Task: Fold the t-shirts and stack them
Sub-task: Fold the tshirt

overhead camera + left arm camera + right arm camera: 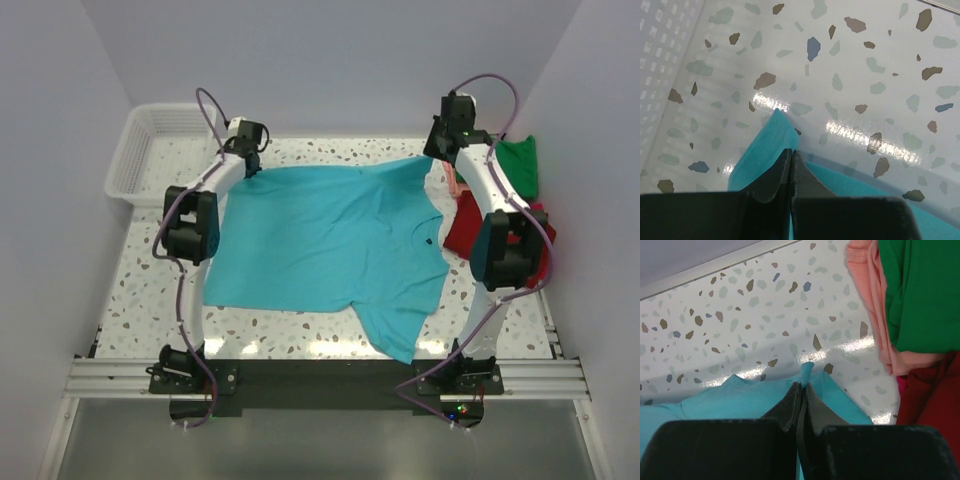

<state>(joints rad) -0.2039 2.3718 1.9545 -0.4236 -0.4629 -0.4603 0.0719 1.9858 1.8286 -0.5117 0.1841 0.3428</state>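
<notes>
The turquoise t-shirt (330, 240) lies spread over the middle of the table, one sleeve hanging toward the near edge. My left gripper (252, 150) is shut on its far left corner; in the left wrist view the gripper (791, 154) pinches the turquoise cloth (765, 150). My right gripper (440, 150) is shut on its far right corner; in the right wrist view the gripper (803, 386) has a tuft of the cloth (740, 400) poking out past the tips. Green (520, 165), salmon-pink (455, 185) and red (470, 225) shirts lie piled at the right.
A white lattice basket (150, 150) stands at the far left corner. The pile of shirts also shows in the right wrist view, green (920, 295) over salmon-pink (870, 300) and red (930, 395), close to the right gripper. Walls enclose the table on three sides.
</notes>
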